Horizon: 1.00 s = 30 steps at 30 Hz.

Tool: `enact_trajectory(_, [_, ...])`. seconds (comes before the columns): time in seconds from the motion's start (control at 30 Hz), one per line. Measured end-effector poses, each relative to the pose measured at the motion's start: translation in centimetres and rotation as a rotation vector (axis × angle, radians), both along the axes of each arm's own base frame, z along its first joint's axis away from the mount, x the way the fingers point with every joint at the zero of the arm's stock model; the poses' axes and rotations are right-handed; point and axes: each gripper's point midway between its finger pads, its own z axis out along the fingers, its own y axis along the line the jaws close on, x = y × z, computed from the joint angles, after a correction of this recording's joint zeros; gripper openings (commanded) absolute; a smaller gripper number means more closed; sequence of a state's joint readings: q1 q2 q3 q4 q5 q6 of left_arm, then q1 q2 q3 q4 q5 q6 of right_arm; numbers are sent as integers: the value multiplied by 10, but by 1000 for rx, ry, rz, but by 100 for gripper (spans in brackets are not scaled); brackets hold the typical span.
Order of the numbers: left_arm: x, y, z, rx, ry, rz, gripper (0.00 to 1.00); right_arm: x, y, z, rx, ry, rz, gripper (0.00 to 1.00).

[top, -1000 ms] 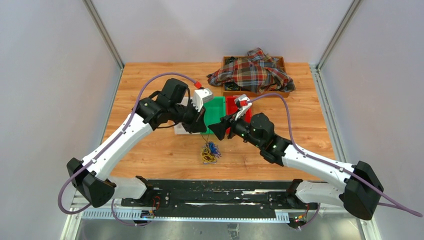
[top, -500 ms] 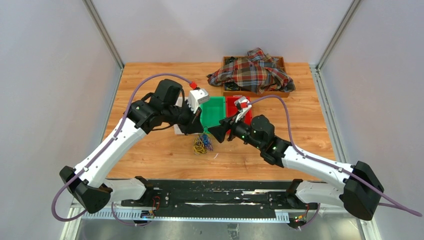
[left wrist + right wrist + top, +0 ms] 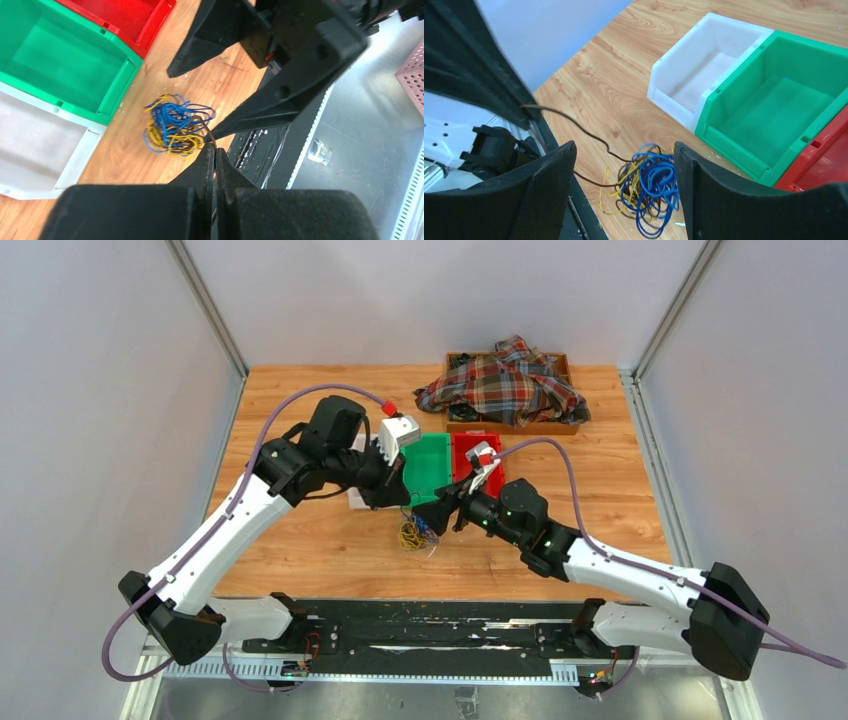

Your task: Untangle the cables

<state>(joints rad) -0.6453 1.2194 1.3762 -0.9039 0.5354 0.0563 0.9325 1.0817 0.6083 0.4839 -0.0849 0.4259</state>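
The left gripper [image 3: 215,150] stays clenched on a dark brown cable [image 3: 574,123] that trails into the blue and yellow tangle of cables [image 3: 415,533] just below the right gripper [image 3: 624,155], which has dropped closer over the past second, jaws spread wide and empty.

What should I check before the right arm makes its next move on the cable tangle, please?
1. The left gripper is shut on the brown cable: ok.
2. The right gripper is open: ok.
3. The right gripper is lined up over the tangle: ok.
4. The brown cable is free of the tangle: not ok, it runs into the blue and yellow loops.
5. The tangle lies outside the green bin: ok.
6. Which strand the right gripper would catch: cannot tell.
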Motion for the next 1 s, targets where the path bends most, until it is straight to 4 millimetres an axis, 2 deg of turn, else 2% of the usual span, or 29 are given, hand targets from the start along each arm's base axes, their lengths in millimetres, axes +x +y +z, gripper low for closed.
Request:
enact_trajectory(0.17, [-8, -4, 10, -31, 5, -44, 1, 15, 9, -11, -29, 14, -42, 69])
enact_trajectory(0.37, [-17, -9, 36, -98, -41, -116, 1, 35, 28, 4, 3, -11, -67, 68])
enact_trajectory(0.5, [-23, -9, 41, -116, -42, -134, 1, 36, 42, 11, 27, -25, -54, 64])
enact_trajectory(0.63, [-26, -9, 41, -120, -32, -145, 1, 32, 51, 3, 21, -17, -38, 62])
enact_trajectory(0.73, [-27, -8, 49, -126, -42, -145, 1, 31, 50, -10, 22, 2, -44, 60])
enact_trajectory(1.0, [-28, -7, 103, -201, -159, -145, 0, 31, 43, -83, -76, 100, -88, 59])
